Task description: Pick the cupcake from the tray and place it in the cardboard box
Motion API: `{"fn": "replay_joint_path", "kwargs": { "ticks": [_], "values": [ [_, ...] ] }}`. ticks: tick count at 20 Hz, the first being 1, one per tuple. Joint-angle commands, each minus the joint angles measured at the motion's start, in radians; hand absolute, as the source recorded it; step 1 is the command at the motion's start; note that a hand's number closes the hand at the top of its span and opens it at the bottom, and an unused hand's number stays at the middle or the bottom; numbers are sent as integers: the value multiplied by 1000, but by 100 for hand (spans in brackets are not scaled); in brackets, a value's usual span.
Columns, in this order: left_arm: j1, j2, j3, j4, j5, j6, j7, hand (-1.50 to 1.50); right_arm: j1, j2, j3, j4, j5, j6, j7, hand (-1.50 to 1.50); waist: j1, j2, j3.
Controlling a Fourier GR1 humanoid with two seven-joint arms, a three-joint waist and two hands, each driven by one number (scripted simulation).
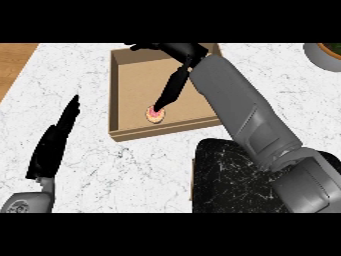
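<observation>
We see the small pink-frosted cupcake (155,114) already inside the shallow brown cardboard box (132,75), near its front wall, on the white marbled worktop (129,165). The right hand (174,82) reaches in from the box's far side, straight fingers angled down with tips touching the cupcake; we cannot tell if it pinches or just rests. We judge placing nearly done; release and withdrawal remain. The left hand (55,140) rests flat-fingered toward the worktop's left edge. The dark speckled tray (228,180) at the front edge is partly hidden by the right forearm. A grey plant pot (335,56) is cut off at the far right corner.
</observation>
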Motion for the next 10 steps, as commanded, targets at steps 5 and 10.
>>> {"fn": "replay_joint_path", "kwargs": {
  "ticks": [5, 10],
  "values": [
    [-27, -13, -5, -5, -3, 7, 24, 0, -50, -119, -187, 65, -177, 109, 99, -150, -4, 11, 1],
    [-28, -10, -14, 3, -15, 6, -5, 0, -56, -217, -225, 85, -209, 72, 154, -150, 24, 32, 0]
  ]
}}
